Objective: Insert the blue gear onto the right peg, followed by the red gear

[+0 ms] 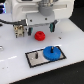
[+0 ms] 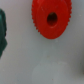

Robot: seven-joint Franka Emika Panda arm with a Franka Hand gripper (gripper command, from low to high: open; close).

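The blue gear [image 1: 51,52] lies flat on the right half of the black-rimmed pale plate [image 1: 34,60]. It sits on the right peg, whose tip shows in the gear's centre hole. The plate's left pin [image 1: 36,56] stands bare. The red gear [image 1: 39,35] lies on the white table behind the plate, apart from it. In the wrist view the red gear [image 2: 50,19] shows from above with its dark centre hole. My gripper [image 1: 44,29] hangs just above and behind the red gear. Its dark fingers look spread, with nothing between them. One fingertip shows at the left edge of the wrist view.
A small tan and black object [image 1: 19,30] stands on the table at the exterior view's left, with a dark cable [image 1: 7,22] behind it. A dark green fingertip [image 2: 2,32] shows at the edge of the wrist view. The white arm body [image 1: 35,10] fills the back.
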